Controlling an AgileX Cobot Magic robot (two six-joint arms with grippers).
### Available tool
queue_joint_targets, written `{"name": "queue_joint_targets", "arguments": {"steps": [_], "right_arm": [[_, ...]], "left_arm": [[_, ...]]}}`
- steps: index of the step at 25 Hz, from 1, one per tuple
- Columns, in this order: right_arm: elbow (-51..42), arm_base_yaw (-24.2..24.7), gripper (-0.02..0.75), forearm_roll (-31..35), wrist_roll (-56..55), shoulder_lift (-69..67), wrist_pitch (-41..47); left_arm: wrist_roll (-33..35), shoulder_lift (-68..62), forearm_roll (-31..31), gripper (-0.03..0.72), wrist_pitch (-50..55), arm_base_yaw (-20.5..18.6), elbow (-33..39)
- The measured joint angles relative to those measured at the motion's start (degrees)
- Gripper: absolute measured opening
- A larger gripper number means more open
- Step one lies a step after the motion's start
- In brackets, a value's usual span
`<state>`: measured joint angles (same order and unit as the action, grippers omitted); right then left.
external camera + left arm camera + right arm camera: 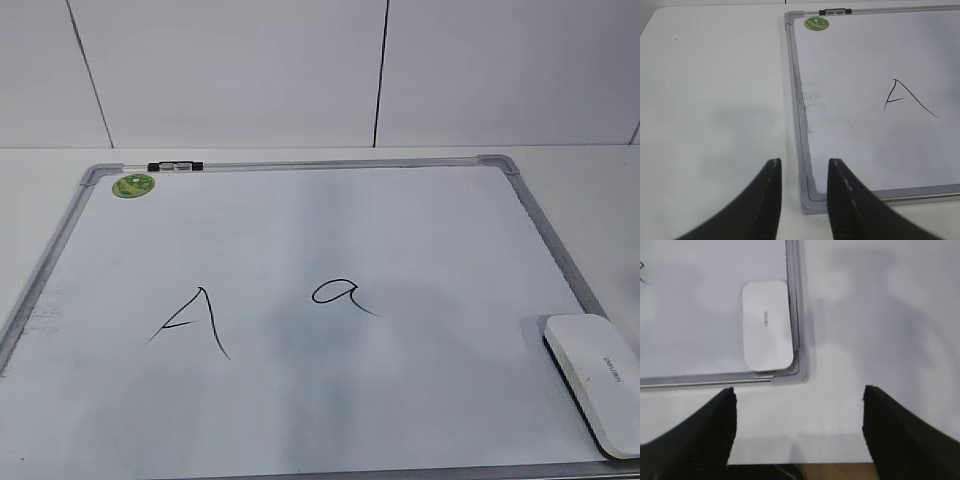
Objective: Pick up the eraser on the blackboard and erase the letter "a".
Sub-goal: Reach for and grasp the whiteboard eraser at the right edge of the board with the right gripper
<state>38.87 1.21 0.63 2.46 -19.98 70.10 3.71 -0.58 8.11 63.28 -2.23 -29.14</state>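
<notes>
Right gripper (797,405) hangs wide open and empty above the bare table, with the eraser (767,325) ahead at about eleven o'clock, likely staged for a reach. Left gripper (804,172), partly open and empty, waits by the blackboard (796,90) edge. White and rounded, the eraser lies in the board's corner, well apart from the letter "a" (340,294).
</notes>
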Motion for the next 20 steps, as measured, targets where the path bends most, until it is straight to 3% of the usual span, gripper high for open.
{"name": "queue_joint_targets", "arguments": {"steps": [11, 20], "right_arm": [[1.61, 0.0, 0.593, 4.18, 1.39, -17.2, 0.88], [1.61, 0.0, 0.593, 7.98, 1.45, -24.04, -8.76]], "left_arm": [[0.0, 0.0, 0.0, 0.235, 0.0, 0.0, 0.0], [0.0, 0.0, 0.0, 0.235, 0.0, 0.0, 0.0]]}}
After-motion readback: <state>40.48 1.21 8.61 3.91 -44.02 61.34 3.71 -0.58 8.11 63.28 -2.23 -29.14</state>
